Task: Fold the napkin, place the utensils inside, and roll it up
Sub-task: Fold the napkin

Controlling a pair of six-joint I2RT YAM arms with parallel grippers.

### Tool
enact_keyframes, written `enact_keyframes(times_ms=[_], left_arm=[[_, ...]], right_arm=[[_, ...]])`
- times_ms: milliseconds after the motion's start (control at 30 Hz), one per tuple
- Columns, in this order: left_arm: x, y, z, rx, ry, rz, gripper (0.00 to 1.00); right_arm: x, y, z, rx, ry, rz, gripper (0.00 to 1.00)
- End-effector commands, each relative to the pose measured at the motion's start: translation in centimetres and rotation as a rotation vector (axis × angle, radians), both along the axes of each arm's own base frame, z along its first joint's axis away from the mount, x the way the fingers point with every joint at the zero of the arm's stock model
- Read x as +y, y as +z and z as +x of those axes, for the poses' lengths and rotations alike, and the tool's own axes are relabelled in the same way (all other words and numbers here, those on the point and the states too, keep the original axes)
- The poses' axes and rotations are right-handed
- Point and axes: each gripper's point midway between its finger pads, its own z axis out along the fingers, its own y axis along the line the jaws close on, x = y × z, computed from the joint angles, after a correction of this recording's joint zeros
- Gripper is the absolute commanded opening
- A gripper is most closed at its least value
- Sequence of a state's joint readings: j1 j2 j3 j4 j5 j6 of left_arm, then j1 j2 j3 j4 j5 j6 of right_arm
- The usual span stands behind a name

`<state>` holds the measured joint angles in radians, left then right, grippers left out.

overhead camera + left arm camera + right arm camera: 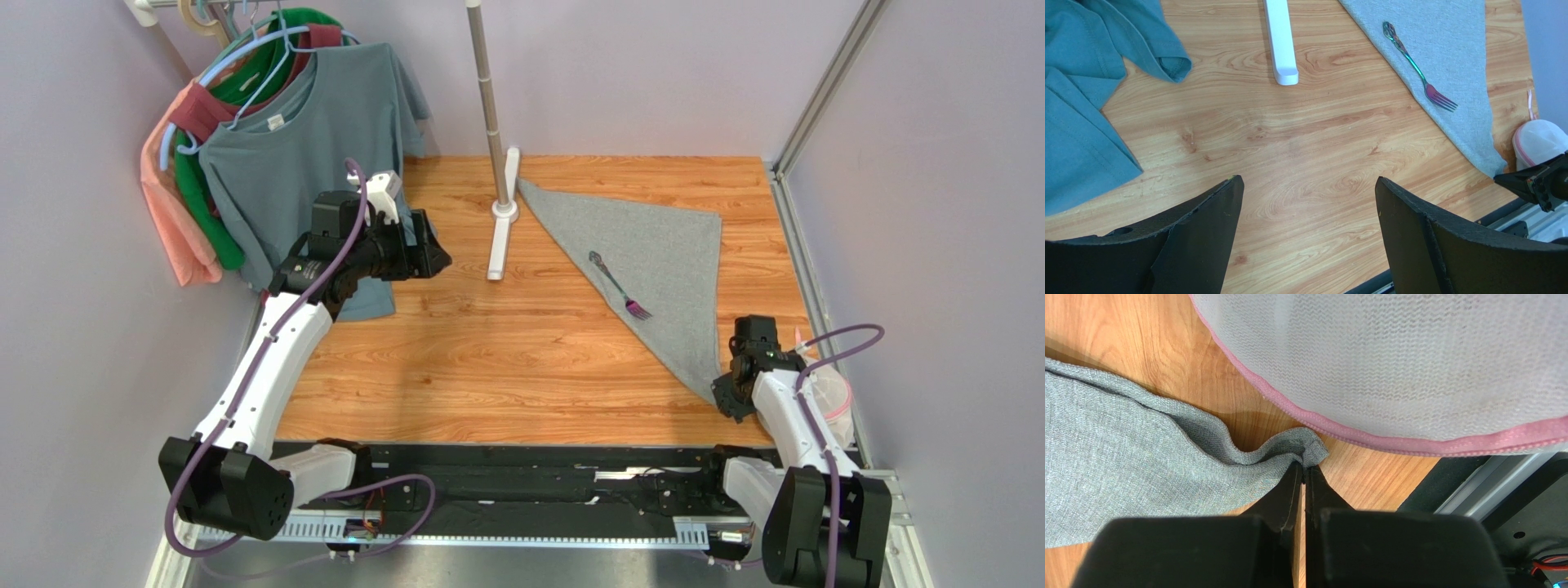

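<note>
Nearest, the right gripper (1304, 471) has its fingers pinched shut on the closest corner of the napkin (650, 251), probably to lift it and begin the roll. Farther out, the fork (617, 284) lies on the triangle-folded cloth along its diagonal edge, ready for wrapping. The left gripper (1309, 184) hangs wide open and empty by the T-shirts (307, 135).

The napkin (1118, 447) corner seems hidden between the right fingers (1284, 496)
</note>
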<state>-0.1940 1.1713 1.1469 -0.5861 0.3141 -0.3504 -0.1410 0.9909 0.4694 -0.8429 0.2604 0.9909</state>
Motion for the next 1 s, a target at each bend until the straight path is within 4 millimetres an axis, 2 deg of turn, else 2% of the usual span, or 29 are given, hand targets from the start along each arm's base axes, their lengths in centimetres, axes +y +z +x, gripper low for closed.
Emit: enact_keyframes(times_ms=[0, 133, 400, 600, 967], left_arm=[[-0.3, 2.0, 0.2, -0.063, -0.012, -0.031, 0.88], [-0.3, 2.0, 0.2, -0.063, -0.013, -0.033, 0.88], [-0.4, 2.0, 0.2, -0.062, -0.013, -0.039, 0.88], [-0.3, 2.1, 0.1, -0.065, -0.011, -0.039, 0.88], [-0.4, 2.3, 0.0, -0.071, -0.013, -0.047, 0.88]], right_arm=[[-0.9, 0.4, 0.5, -0.029, 0.010, -0.046, 0.00], [-0.8, 1.3, 1.0, -0.061, 0.037, -0.049, 0.00], [-1.4, 5.1, 1.9, -0.184, 0.018, -0.093, 0.00], [-2.3, 7.5, 1.6, -0.267, -0.036, -0.144, 0.00], [-5.6, 13.9, 0.5, -0.340, -0.124, -0.336, 0.00]])
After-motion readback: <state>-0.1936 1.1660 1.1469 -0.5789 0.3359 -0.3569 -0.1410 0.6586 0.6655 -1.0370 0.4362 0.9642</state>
